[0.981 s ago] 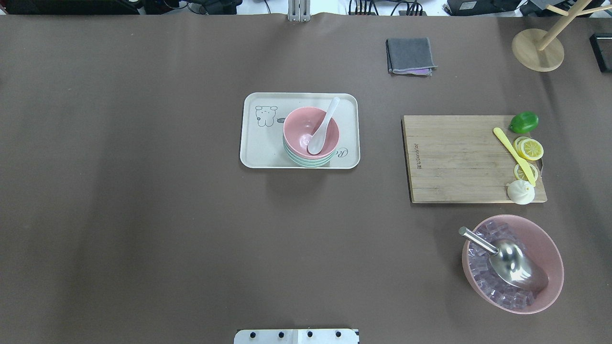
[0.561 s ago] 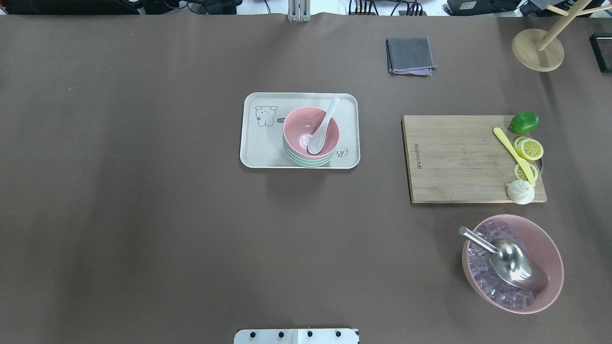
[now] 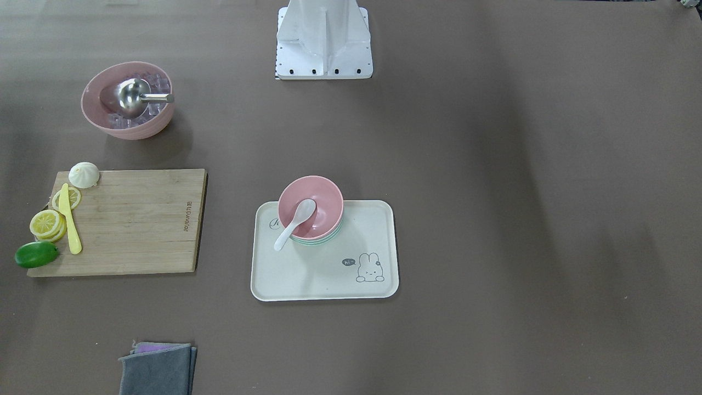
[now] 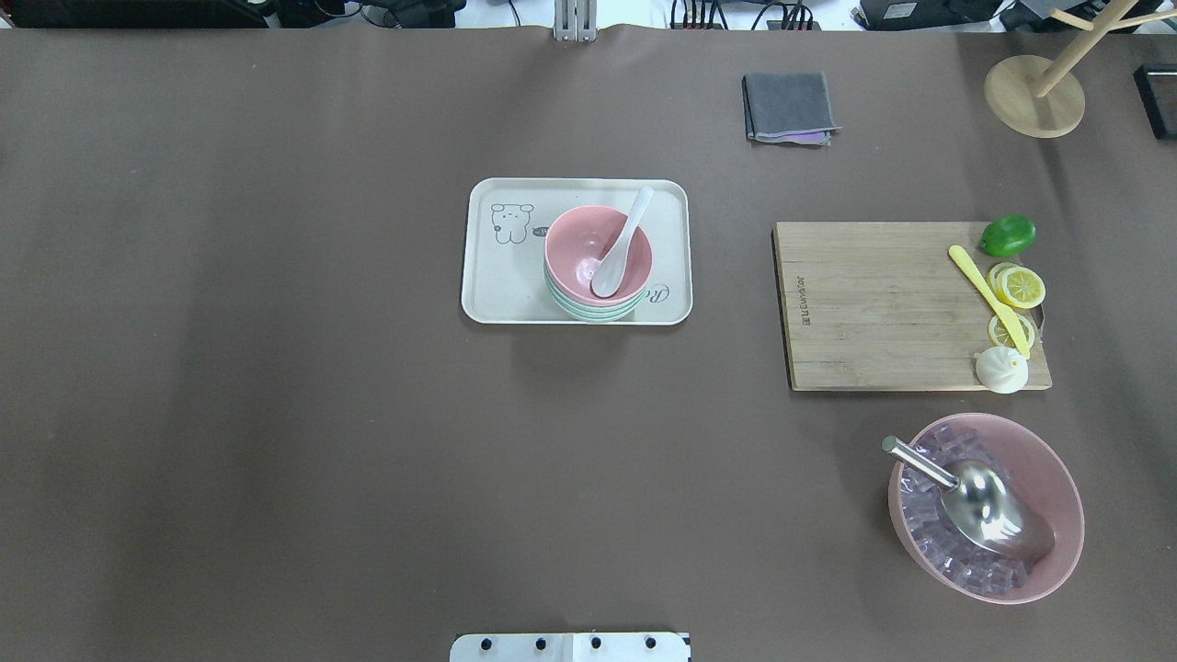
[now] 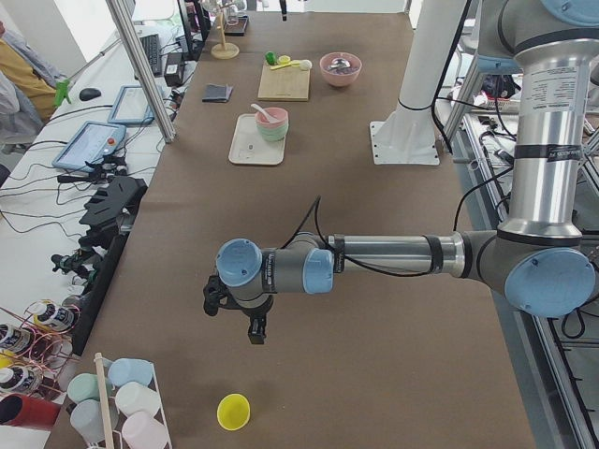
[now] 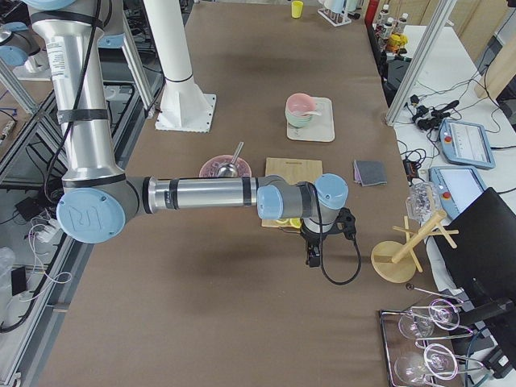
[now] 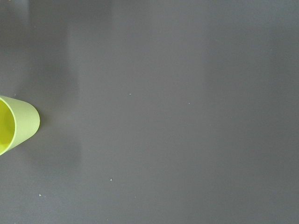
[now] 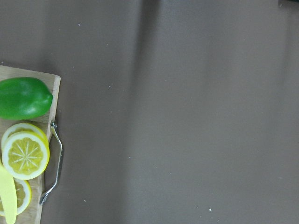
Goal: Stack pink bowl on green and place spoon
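Observation:
The pink bowl (image 4: 575, 241) sits nested on the green bowl (image 4: 588, 312) on the right part of a cream tray (image 4: 501, 276). The white spoon (image 4: 623, 244) lies in the pink bowl, its handle leaning over the far right rim. The stack also shows in the front-facing view (image 3: 321, 195). My left gripper (image 5: 254, 329) hangs over bare table far to the left; my right gripper (image 6: 311, 256) hangs far to the right, past the cutting board. Both show only in the side views, so I cannot tell whether they are open or shut.
A wooden cutting board (image 4: 874, 303) with a lime, lemon slices and a yellow knife lies right of the tray. A large pink bowl (image 4: 1048, 460) holds ice and a metal scoop. A grey cloth (image 4: 789, 106) and a wooden stand (image 4: 1034, 92) are at the back. A yellow cup (image 5: 233, 411) stands near the left gripper.

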Motion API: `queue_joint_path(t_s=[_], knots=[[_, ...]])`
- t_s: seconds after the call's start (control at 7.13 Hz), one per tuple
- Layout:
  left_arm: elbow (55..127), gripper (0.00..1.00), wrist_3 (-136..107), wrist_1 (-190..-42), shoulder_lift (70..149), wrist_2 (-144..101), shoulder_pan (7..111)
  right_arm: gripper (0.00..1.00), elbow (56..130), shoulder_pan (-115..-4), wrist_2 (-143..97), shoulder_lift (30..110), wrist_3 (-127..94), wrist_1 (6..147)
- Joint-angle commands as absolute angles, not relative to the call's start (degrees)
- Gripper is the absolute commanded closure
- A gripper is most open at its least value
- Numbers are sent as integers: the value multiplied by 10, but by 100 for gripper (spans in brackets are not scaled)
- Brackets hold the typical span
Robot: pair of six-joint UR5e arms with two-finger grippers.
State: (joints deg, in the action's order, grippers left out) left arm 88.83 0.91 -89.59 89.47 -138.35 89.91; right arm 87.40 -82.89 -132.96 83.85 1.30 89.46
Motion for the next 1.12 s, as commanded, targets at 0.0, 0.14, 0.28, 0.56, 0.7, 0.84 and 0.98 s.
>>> queue_joint_path(t_s=[0.0, 0.14, 0.28, 0.56, 0.7, 0.84, 0.98], knots=[[885, 2, 9, -895, 896, -1383, 899, 0, 875, -829, -1324, 837, 13, 895], [887, 2, 9, -895, 896, -1374, 898, 0, 875, -830, -1324, 837, 13, 895], [889, 2, 7, -895, 896, -1348, 898, 0, 875, -830, -1325, 837, 13, 895], [887, 2, 9, -895, 896, -1346, 898, 0, 874, -823, -1315, 834, 12, 895], [887, 2, 9, -895, 896, -1346, 898, 0, 872, -822, -1309, 829, 12, 895], [887, 2, 9, -895, 897, -1346, 898, 0, 870, -822, -1307, 829, 12, 895], [887, 2, 8, -895, 898, -1346, 898, 0, 870, -822, -1308, 826, 13, 895]])
